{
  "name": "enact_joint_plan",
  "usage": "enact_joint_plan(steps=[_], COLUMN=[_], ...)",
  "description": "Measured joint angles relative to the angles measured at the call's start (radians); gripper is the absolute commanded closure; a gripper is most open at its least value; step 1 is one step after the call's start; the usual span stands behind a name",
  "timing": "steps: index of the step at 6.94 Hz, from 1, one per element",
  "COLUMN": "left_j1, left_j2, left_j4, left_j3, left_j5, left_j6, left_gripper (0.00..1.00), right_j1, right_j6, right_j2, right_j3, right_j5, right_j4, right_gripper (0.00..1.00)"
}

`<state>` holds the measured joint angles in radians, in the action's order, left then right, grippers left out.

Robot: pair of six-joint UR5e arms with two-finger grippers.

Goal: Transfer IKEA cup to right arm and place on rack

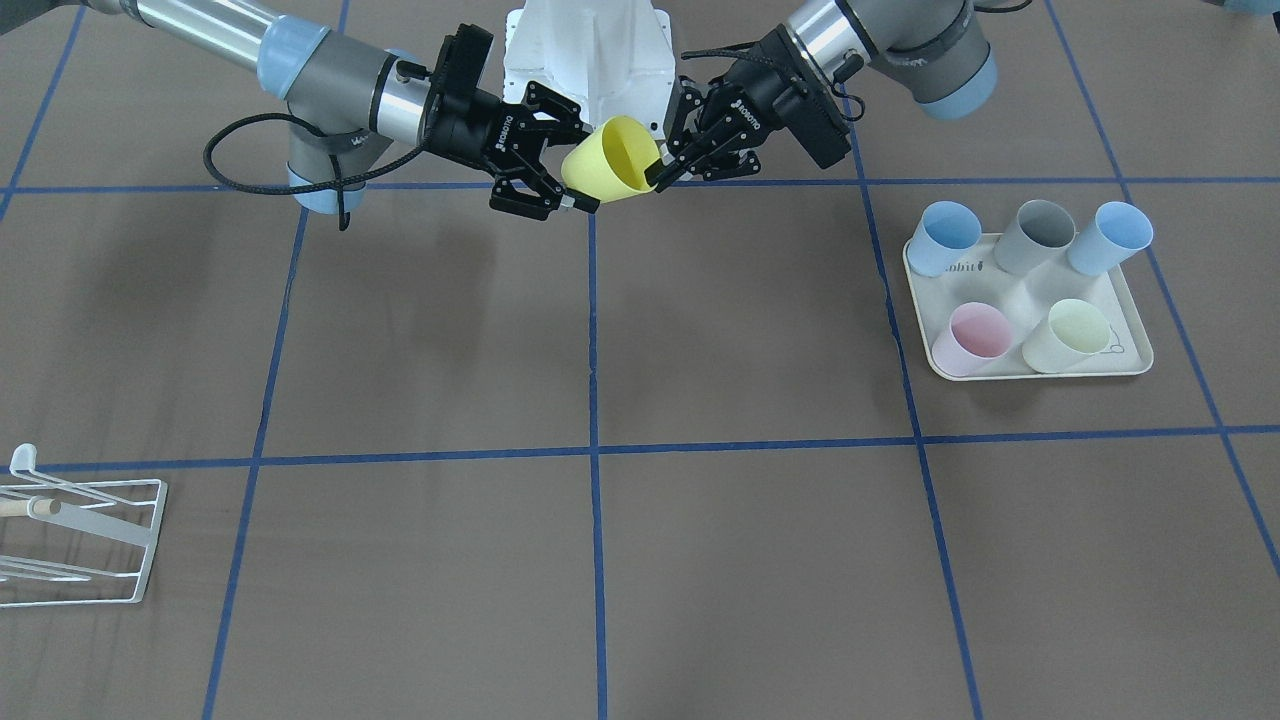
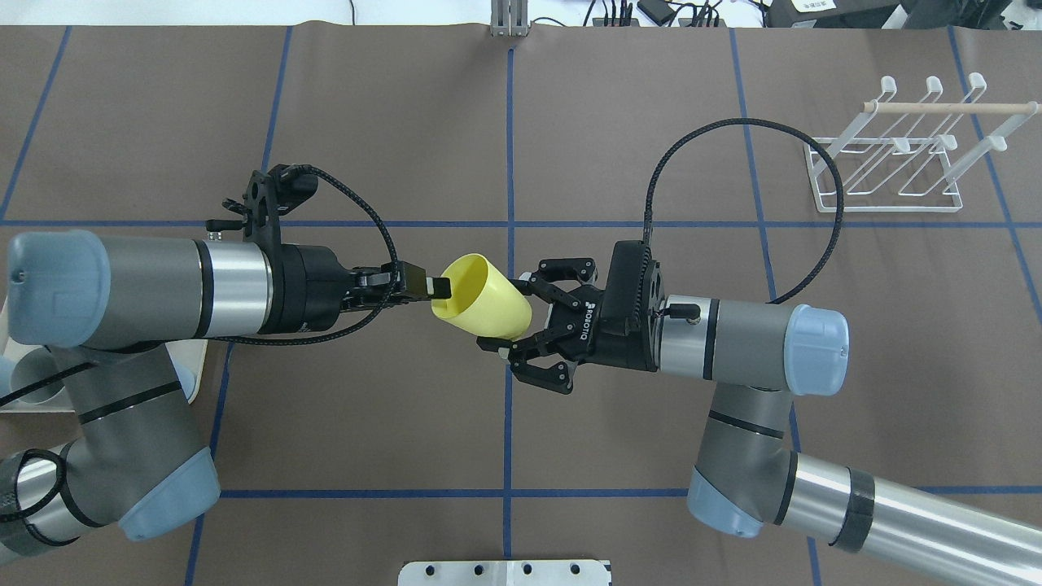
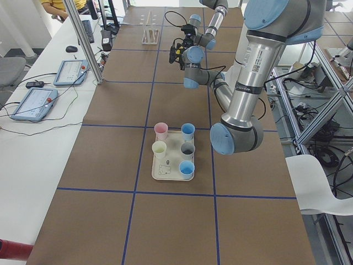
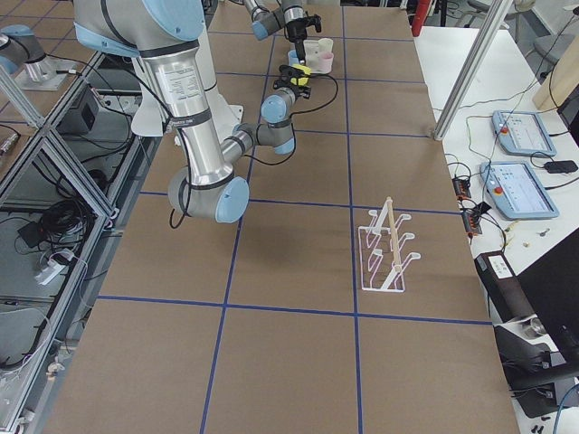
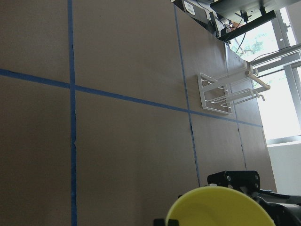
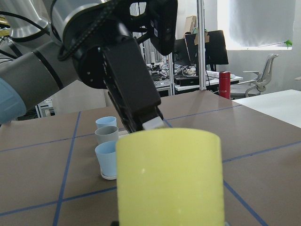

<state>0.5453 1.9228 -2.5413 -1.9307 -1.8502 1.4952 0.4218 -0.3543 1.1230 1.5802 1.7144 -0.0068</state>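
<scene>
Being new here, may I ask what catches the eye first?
A yellow cup hangs in mid-air over the table's middle, its rim pinched by the left gripper while the right gripper has closed on its base. Five pastel cups stand on a tray on the robot's left; a white rack stands far right.

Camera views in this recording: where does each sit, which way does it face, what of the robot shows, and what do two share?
Exterior front-facing: across the table, facing the robot; left gripper on view's right.
Overhead exterior: behind the robot, looking down; right gripper on view's right, rack beyond.
Exterior left: table's left end; left arm near, tray mid-view.
Exterior right: table's right end; right arm near.
Left wrist-mounted: over the yellow cup toward the rack.
Right wrist-mounted: at the cup, left arm behind.
Both wrist views share the cup.
</scene>
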Motion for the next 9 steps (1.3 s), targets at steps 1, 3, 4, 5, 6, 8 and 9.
enact_joint_plan(steps=[1, 3, 4, 5, 6, 8, 9], left_j1=[0.004, 0.039, 0.079, 0.124, 0.167, 0.269, 0.34], left_j2=[-0.001, -0.014, -0.041, -0.097, -0.167, -0.326, -0.406], left_j4=[0.0, 0.011, 0.027, 0.074, 0.162, 0.355, 0.388], left_j3=[-0.017, -0.039, -0.048, -0.076, -0.128, -0.244, -0.266], left_j5=[0.001, -0.027, -0.062, -0.095, -0.114, -0.128, -0.149], left_j6=[-0.002, -0.014, -0.051, -0.13, -0.241, -0.54, -0.707], left_gripper=[0.0, 0.0, 0.0, 0.0, 0.0, 0.0, 0.0], right_j1=[0.0, 0.003, 0.011, 0.034, 0.072, 0.171, 0.233], right_j6=[0.0, 0.0, 0.0, 0.004, 0.011, 0.104, 0.188], right_j2=[0.003, 0.016, 0.027, 0.04, 0.055, 0.078, 0.093], right_j3=[0.0, 0.0, -0.001, 0.0, 0.003, 0.007, 0.01], right_j5=[0.0, 0.0, 0.0, 0.003, 0.009, 0.014, 0.014], right_j4=[0.0, 0.0, -0.009, -0.045, -0.111, -0.255, -0.329], right_gripper=[0.74, 0.9, 0.98, 1.0, 1.0, 1.0, 1.0])
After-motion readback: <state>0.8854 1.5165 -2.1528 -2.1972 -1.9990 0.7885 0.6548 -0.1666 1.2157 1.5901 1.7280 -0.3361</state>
